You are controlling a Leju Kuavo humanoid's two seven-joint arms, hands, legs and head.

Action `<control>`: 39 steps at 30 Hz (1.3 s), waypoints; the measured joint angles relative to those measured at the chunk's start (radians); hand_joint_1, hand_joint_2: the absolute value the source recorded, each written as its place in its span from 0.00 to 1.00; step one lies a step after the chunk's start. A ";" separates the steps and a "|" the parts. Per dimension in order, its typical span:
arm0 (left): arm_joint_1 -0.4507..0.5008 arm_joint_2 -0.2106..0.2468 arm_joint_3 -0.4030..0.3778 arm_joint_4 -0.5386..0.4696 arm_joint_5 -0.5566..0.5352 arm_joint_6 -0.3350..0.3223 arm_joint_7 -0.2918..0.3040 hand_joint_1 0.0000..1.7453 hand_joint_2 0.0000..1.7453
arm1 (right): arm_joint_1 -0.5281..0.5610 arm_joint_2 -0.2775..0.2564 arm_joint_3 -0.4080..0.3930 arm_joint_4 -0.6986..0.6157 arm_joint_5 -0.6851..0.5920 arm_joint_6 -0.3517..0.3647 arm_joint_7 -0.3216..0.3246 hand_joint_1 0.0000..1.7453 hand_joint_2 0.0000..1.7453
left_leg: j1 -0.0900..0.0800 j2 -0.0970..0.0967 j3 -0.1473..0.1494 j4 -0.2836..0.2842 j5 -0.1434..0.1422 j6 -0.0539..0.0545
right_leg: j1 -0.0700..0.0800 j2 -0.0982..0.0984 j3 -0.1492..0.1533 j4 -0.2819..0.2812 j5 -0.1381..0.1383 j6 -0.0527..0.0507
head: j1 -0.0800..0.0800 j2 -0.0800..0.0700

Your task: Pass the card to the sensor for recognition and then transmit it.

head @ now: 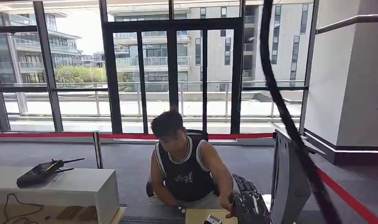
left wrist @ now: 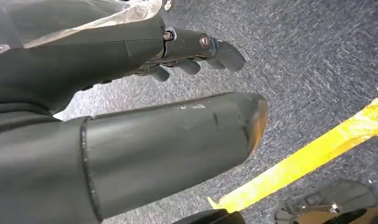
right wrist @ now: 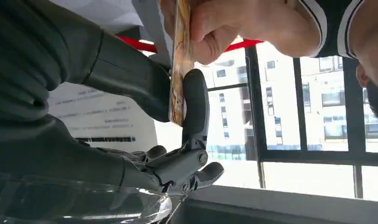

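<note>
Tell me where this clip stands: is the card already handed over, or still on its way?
Mid-handover. In the right wrist view the right hand pinches the card between thumb and a finger, while the person's hand also grips it. The sensor pass cannot be judged from these frames. Still to come: letting go of the card. The left hand hangs over the carpet, holding nothing.

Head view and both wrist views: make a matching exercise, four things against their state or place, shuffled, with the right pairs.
Things:
1. card
2. left hand
3. black radio
4. red barrier tape

States or places:
A. lies on the white counter
B. hangs over grey carpet, holding nothing
C. pinched by the right hand, a person's hand also on it
D. stretched in front of the windows

Pairs: 1-C, 2-B, 3-A, 4-D
</note>
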 joint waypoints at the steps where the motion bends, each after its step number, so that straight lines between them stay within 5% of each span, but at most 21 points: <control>1: -0.001 0.000 -0.002 0.000 -0.002 -0.003 0.002 0.00 0.00 | -0.009 0.003 0.001 0.020 0.000 0.003 0.003 1.00 1.00 | 0.000 0.000 0.000 0.000 0.000 0.000 | 0.000 0.000 0.000 0.000 0.000 0.000 | 0.000 0.000; 5: 0.000 0.000 -0.007 0.000 -0.002 -0.006 0.010 0.00 0.00 | -0.025 0.021 0.007 0.091 0.003 0.004 0.006 0.94 1.00 | 0.000 0.000 -0.001 0.000 0.000 0.000 | 0.000 0.000 -0.001 0.000 0.000 0.000 | 0.000 0.000; 6: 0.000 0.001 -0.008 0.000 -0.002 -0.006 0.010 0.00 0.00 | -0.027 0.025 0.008 0.104 0.005 0.003 0.006 0.14 1.00 | 0.000 0.000 -0.001 0.000 0.000 0.000 | 0.000 0.000 -0.001 0.000 0.000 0.000 | 0.000 0.000; 7: 0.000 0.001 -0.008 0.000 -0.002 -0.006 0.010 0.00 0.00 | -0.029 0.029 0.009 0.115 0.006 0.002 0.005 0.00 1.00 | 0.000 0.000 -0.002 0.000 0.000 0.000 | 0.000 0.000 -0.001 0.000 0.000 0.000 | 0.000 0.000; 8: 0.001 0.001 -0.009 0.000 -0.001 -0.006 0.010 0.00 0.00 | -0.033 0.034 0.010 0.127 0.006 0.001 0.005 0.00 0.00 | 0.000 0.000 -0.002 0.000 0.000 0.000 | 0.000 0.000 -0.002 0.000 0.000 0.000 | 0.000 0.000; 21: 0.004 0.001 -0.010 0.000 0.012 0.003 0.008 0.00 0.00 | -0.058 0.066 0.029 0.228 0.004 -0.058 0.011 0.00 0.00 | 0.000 0.000 -0.001 0.000 0.000 0.000 | 0.000 0.000 -0.001 0.000 0.000 0.000 | 0.000 0.000; 31: 0.034 0.001 -0.008 0.000 0.059 0.031 -0.006 0.00 0.00 | -0.010 0.010 0.009 0.200 -0.117 -0.271 0.008 0.00 0.00 | 0.000 0.000 0.000 0.001 0.000 0.000 | 0.000 0.000 -0.002 -0.001 0.000 0.001 | 0.000 0.000; 35: 0.048 0.001 -0.005 0.000 0.081 0.033 0.002 0.00 0.00 | 0.123 -0.067 -0.078 0.061 -0.100 -0.292 0.040 0.00 0.00 | 0.000 -0.001 0.001 0.001 -0.001 0.001 | 0.001 -0.001 0.001 -0.003 0.000 0.001 | 0.000 0.000; 39: 0.055 0.002 0.001 0.000 0.094 0.034 0.010 0.00 0.00 | 0.281 -0.146 -0.249 -0.092 -0.111 -0.294 0.009 0.00 0.00 | 0.000 -0.002 0.000 0.001 -0.001 0.002 | 0.000 -0.001 0.002 -0.003 0.000 0.002 | -0.001 0.000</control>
